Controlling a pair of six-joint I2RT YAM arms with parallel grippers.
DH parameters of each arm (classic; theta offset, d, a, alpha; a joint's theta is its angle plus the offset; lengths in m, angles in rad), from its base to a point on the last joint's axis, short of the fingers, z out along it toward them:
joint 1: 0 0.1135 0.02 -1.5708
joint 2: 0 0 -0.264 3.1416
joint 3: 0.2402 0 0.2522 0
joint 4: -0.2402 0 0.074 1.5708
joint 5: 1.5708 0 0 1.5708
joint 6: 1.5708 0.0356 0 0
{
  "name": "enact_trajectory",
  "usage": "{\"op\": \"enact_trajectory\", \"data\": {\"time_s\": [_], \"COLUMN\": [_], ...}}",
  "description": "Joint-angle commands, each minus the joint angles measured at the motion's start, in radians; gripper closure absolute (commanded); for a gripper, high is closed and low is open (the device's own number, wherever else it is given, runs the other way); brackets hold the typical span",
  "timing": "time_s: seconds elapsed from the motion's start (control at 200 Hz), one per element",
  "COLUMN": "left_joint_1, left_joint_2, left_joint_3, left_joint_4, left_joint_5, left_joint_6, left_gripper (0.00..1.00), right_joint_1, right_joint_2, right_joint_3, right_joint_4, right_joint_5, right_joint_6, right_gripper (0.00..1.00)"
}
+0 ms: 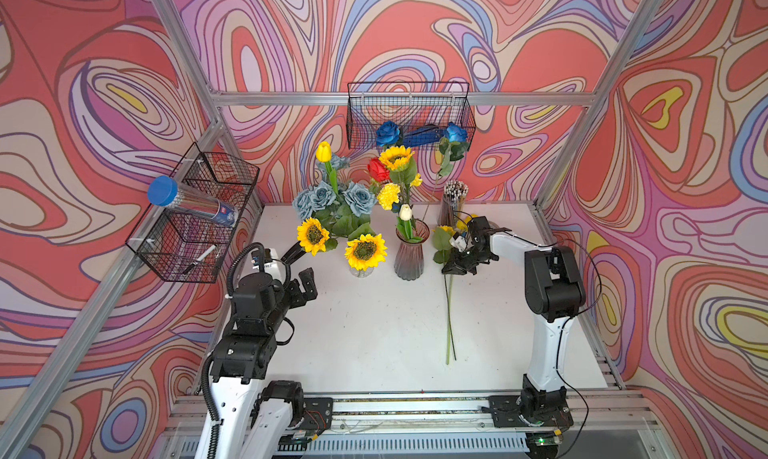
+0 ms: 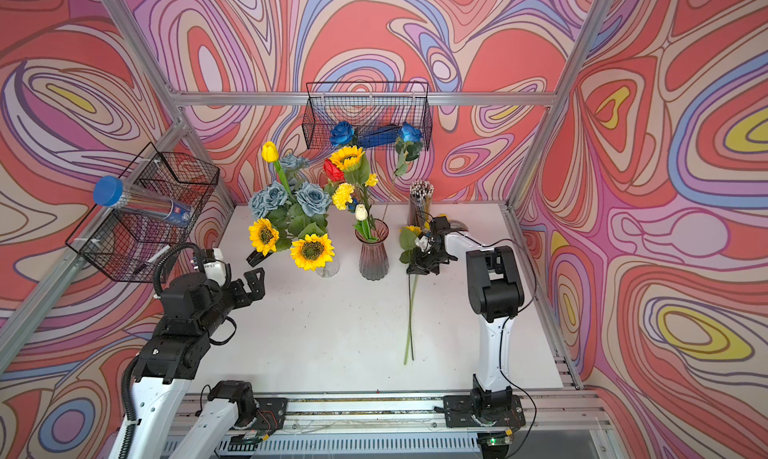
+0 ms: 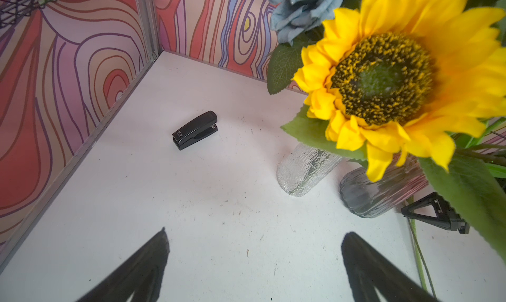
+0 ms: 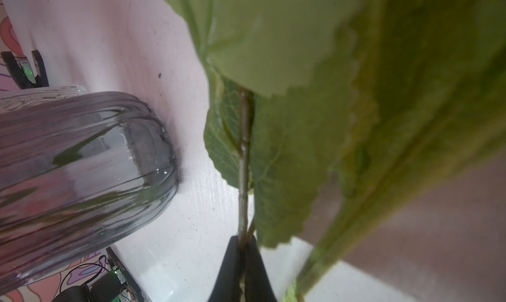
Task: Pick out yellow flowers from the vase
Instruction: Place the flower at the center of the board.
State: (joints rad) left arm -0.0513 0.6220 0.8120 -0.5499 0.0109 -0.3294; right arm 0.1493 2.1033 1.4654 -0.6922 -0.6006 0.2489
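Right wrist view: your right gripper [image 4: 242,257] is pinched shut on the stem [image 4: 243,163] of a yellow flower [image 1: 445,230], just beside the ribbed vase [image 4: 82,163]. Your left gripper [image 3: 256,232] hangs wide open near a sunflower [image 3: 383,76].

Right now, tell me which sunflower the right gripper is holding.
The sunflower beside the tinted vase, its stem trailing over the table, pinched in the shut right gripper. The other three stand in vases.
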Motion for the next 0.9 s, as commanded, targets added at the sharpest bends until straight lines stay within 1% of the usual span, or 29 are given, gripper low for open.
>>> {"op": "enact_trajectory", "data": {"time_s": [0.0, 0.03, 0.16, 0.195, 0.215, 0.28, 0.346, 0.401, 0.496, 0.556, 0.571, 0.666, 0.716, 0.726, 0.761, 0.896], "left_joint_1": [0.008, 0.008, 0.008, 0.008, 0.008, 0.008, 0.008, 0.008, 0.008, 0.008, 0.007, 0.007, 0.005, 0.005, 0.006, 0.001], "left_joint_2": [-0.008, -0.007, 0.003, 0.004, 0.002, -0.013, -0.037, -0.042, -0.038, -0.041, -0.044, -0.068, -0.076, -0.076, -0.075, -0.012], "left_joint_3": [0.019, 0.019, 0.022, 0.022, 0.022, 0.012, -0.017, -0.031, -0.071, -0.126, -0.142, -0.244, -0.286, -0.316, -0.355, -0.445], "left_joint_4": [-0.010, -0.010, -0.010, -0.009, -0.005, 0.020, 0.082, 0.123, 0.206, 0.277, 0.323, 0.484, 0.558, 0.576, 0.627, 0.873], "left_joint_5": [0.001, 0.002, 0.016, 0.025, 0.033, 0.086, 0.165, 0.216, 0.282, 0.309, 0.313, 0.309, 0.291, 0.288, 0.277, 0.282], "left_joint_6": [-0.003, -0.003, -0.003, -0.003, -0.003, 0.002, 0.002, -0.022, -0.109, -0.177, -0.196, -0.292, -0.324, -0.328, -0.342, -0.406], "left_gripper": [0.00, 0.00, 0.00, 0.00, 0.00, 0.00, 0.00, 0.00, 0.00, 0.00, 0.00, 0.00, 0.00, 0.00, 0.00, 0.01], "right_joint_1": [-0.002, -0.002, -0.002, -0.002, -0.002, -0.002, -0.002, -0.002, -0.002, -0.001, -0.001, -0.002, -0.002, -0.002, -0.001, -0.001], "right_joint_2": [-0.016, -0.021, -0.048, -0.060, -0.066, -0.096, -0.134, -0.171, -0.247, -0.297, -0.310, -0.386, -0.414, -0.418, -0.432, -0.447], "right_joint_3": [0.000, 0.000, -0.003, -0.006, -0.008, -0.019, -0.041, -0.066, -0.120, -0.161, -0.171, -0.220, -0.240, -0.244, -0.254, -0.263], "right_joint_4": [0.007, 0.010, 0.001, -0.001, -0.001, 0.004, 0.020, 0.042, 0.100, 0.141, 0.149, 0.191, 0.207, 0.210, 0.221, 0.227], "right_joint_5": [0.024, 0.027, 0.036, 0.037, 0.036, 0.042, 0.049, 0.050, 0.040, 0.036, 0.037, 0.037, 0.042, 0.043, 0.042, 0.033], "right_joint_6": [-0.003, -0.003, -0.004, -0.004, -0.004, -0.001, 0.005, 0.013, 0.028, 0.043, 0.046, 0.053, 0.053, 0.054, 0.056, 0.057], "right_gripper": [0.96, 0.93, 0.87, 0.84, 0.80, 0.70, 0.64, 0.61, 0.59, 0.58, 0.58, 0.58, 0.58, 0.58, 0.58, 0.58]}}
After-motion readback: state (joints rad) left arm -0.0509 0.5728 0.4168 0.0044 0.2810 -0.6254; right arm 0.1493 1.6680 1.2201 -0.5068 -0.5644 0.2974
